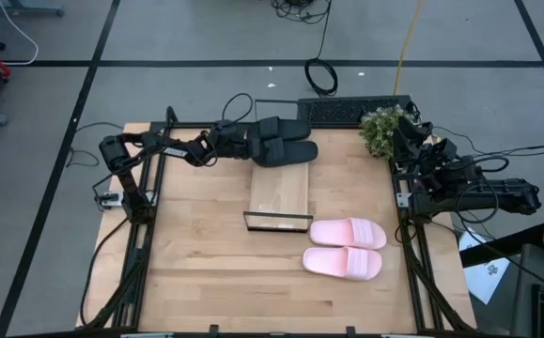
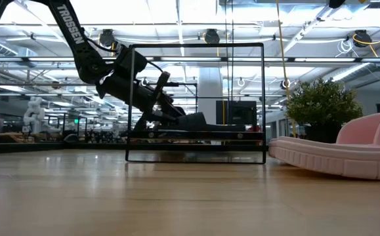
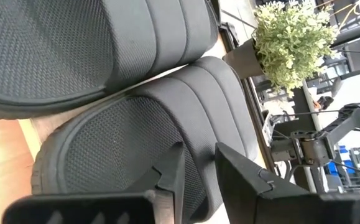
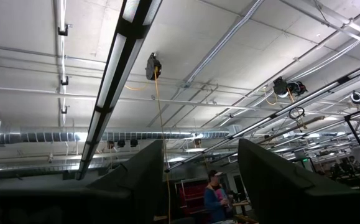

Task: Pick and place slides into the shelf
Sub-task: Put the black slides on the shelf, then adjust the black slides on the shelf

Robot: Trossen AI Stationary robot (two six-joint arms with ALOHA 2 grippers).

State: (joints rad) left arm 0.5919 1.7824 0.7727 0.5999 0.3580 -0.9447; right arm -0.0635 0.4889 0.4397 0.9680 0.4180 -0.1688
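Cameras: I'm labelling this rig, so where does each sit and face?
High: overhead, straight down; both arms, black slides on light-wood shelf.
Low: table height, level; left arm, black shelf frame.
Left wrist: over left gripper, black slides close.
Right wrist: faces ceiling past right gripper.
Shared: high and low both show pink slides.

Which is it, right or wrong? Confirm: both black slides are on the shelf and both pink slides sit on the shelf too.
Wrong about the pink pair. The high view shows the black slides at the shelf's far end, but the pink slides lie on the table, beside the shelf's framed end.
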